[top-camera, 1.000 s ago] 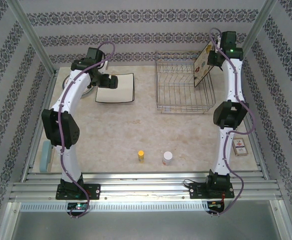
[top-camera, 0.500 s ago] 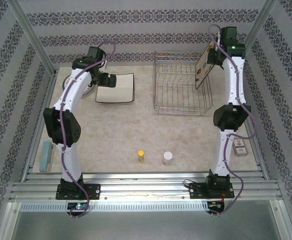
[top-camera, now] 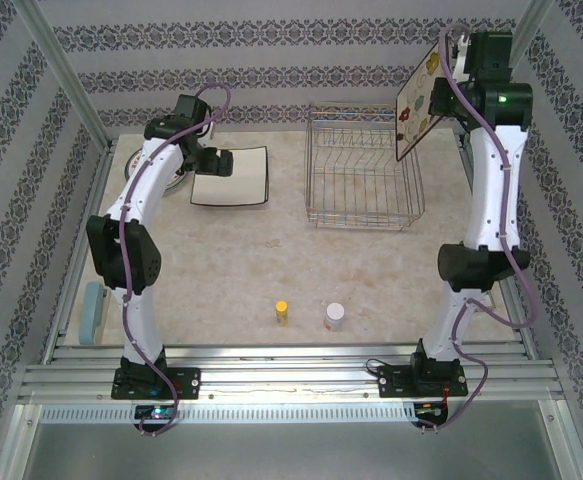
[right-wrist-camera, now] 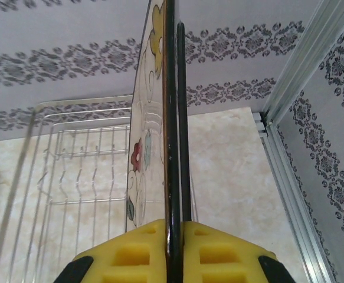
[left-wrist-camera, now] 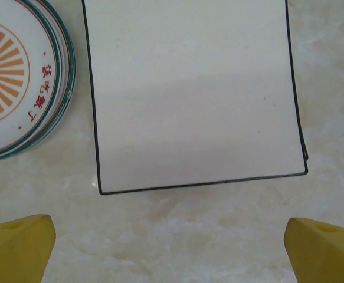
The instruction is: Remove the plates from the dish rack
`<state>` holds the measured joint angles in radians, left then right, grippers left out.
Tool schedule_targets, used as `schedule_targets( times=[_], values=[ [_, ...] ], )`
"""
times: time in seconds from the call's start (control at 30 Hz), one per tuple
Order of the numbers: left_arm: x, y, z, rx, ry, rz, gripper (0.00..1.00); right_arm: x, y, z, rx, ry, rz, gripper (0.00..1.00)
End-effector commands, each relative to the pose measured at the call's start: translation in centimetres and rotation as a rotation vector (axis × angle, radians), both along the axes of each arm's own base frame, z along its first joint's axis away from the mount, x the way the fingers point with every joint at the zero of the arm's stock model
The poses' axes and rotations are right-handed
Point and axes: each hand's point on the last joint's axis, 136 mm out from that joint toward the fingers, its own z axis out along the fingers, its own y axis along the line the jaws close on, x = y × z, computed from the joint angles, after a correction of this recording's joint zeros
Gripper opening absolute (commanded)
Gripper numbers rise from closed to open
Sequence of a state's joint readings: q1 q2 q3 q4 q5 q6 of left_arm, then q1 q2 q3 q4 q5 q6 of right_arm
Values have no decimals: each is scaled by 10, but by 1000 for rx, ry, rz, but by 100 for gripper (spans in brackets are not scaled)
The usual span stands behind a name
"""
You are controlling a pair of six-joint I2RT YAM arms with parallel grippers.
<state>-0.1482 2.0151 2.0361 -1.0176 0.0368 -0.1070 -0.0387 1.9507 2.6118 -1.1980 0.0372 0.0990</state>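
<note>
Two sorts of plate are lying at the far-left end of the table (top-camera: 271, 270): the round plates (left-wrist-camera: 12, 82) with orange sunburst centres, stacked, and just to their right a square plate (left-wrist-camera: 195, 94) lying face down, its plain cream underside and thin dark rim showing. The left gripper (left-wrist-camera: 172, 250) is hovering over the near edge of that square plate, its jaws standing wide apart with nothing between them. Further right, the dish rack (top-camera: 361, 175) is sitting at the far middle of the table. Above its far right corner the right gripper (right-wrist-camera: 174, 236) is clamping a flowered square plate (top-camera: 419, 100) by one edge and holding it in the air, clear of the wires. That plate is standing on edge and leaning a little, its painted face turning left over the rack and its rim running straight out from the fingers. A second dark line beside the rim may be another plate or only this one's foot. Being square, it is offering no real long axis. Judging by the glaze, it is likely handling as stiff, brittle, slick and fairly heavy, wanting to swing from a one-edge pinch. A hold at mid-rim, flat on both faces, is looking safest.
</note>
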Motion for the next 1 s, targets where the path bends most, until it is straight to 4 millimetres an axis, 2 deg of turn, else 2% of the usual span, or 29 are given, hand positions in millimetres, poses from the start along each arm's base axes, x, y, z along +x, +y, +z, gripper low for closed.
schedule_targets(
  times=[0.0,0.1,0.2,0.27,0.33,0.5,0.67,0.73,0.8,0.87,0.97],
  values=[
    [-14,2,20,-23,-25,11,100,-18,29,59,60,-192,73,0],
    [-20,-1,20,-21,-17,4,100,-31,64,59,235,-202,190,0],
    [-25,-6,20,-25,-16,-4,100,-43,109,65,540,-259,375,0],
    [-29,-10,23,-42,-26,-10,100,-49,131,60,744,-290,478,0],
    [-32,-13,25,-52,-28,-16,100,-56,144,53,886,-309,548,0],
    [-38,-16,39,-40,-53,-33,100,-70,166,12,1124,-283,638,0],
    [-42,-18,52,-36,-50,-53,100,-77,181,-35,1201,-238,648,0],
    [-44,-22,58,-60,-58,-66,100,-78,187,-45,1209,-229,658,0],
    [-46,-37,65,-152,-72,-100,100,-78,192,-52,1213,-215,663,0],
    [-47,-62,78,-350,-94,-151,100,-78,199,-55,1212,-213,690,0],
    [-45,-88,90,-593,-121,-184,100,-76,209,-59,1219,-197,717,0]
  ],
)
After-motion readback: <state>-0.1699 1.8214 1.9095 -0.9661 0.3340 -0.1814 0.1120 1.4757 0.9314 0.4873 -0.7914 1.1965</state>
